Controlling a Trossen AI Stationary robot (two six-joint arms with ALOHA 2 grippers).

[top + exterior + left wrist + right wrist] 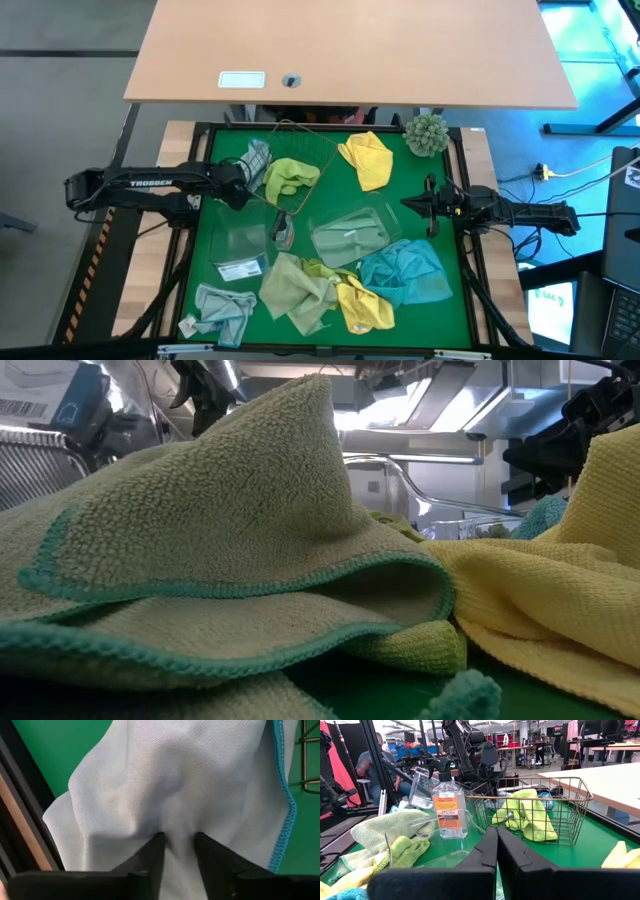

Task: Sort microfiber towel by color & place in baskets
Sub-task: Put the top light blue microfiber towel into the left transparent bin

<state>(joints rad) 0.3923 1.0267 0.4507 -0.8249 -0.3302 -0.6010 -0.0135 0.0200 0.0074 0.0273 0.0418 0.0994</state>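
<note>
My left gripper [244,178] [178,845] is at the left side of the tan wire basket [300,150], closing on a light grey-blue towel [257,158]. A lime green towel [290,176] [525,812] lies in that basket. A pale olive towel [350,237] lies in a clear tub [385,222]; a second clear tub [240,245] stands to its left. A yellow towel [368,158] lies at the far side. Pale olive [295,290] [220,530], yellow [362,305] [560,590], teal [405,272] and grey-blue [222,310] towels lie along the near edge. My right gripper [408,205] [497,837] waits shut at the right. My left gripper is closing on a bunched fold [175,827] of the light grey-blue towel between its two fingers [156,852]. The cloth spreads out beyond the fingertips over the green mat, its teal-stitched edge [289,815] toward the wire basket. How many layers are between the fingers, I cannot tell.
A spray bottle [283,228] [449,805] stands between the two clear tubs. A fuzzy plant ball [426,133] sits at the far right corner. The mat's black frame [20,820] runs close by my left gripper. A person [370,765] sits beyond the table.
</note>
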